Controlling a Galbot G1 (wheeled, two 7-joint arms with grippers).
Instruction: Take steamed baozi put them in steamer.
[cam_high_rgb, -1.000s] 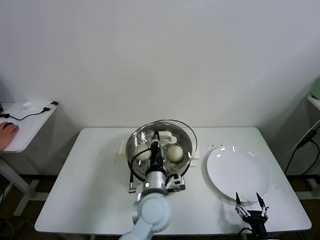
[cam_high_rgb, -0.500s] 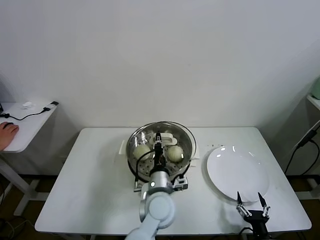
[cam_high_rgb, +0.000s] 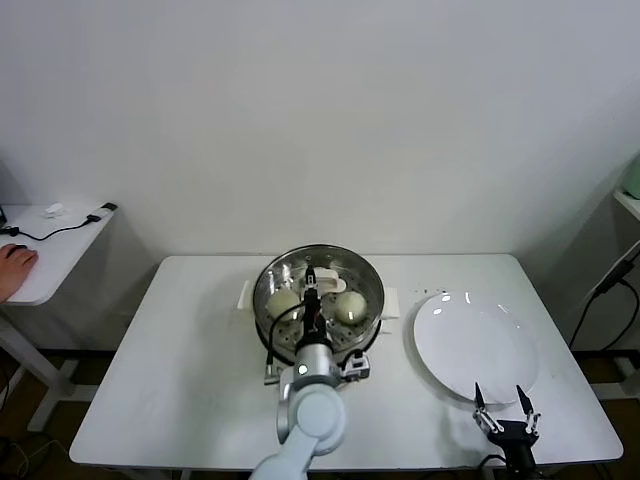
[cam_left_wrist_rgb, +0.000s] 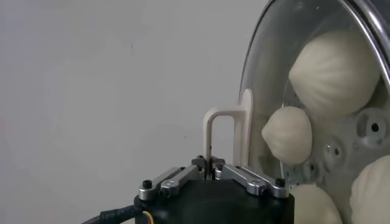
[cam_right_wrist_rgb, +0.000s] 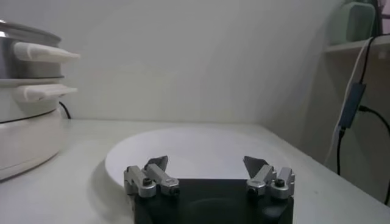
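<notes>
Now left claw (cam_left_wrist_rgb: 210, 168) pinches lid handle (cam_left_wrist_rgb: 228, 137) over steamer (cam_high_rgb: 366, 282); baozi (cam_left_wrist_rgb: 334, 73) inside.

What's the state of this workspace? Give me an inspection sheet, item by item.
Surface: white table, steamer at the middle, plate to its right.
Job's things: four steamed baozi lie inside the steamer, seen through the glass lid; whether the lid is fully seated cannot be told.
Clutter: white plate, no bun on it.
Grippers: left gripper shut on the lid handle over the steamer; right gripper open, idle at the table's front edge beside the plate.
Cables: black cable on the left wrist; cords at the far right.
Surroundings: white wall; side table at left with a person's hand.
</notes>
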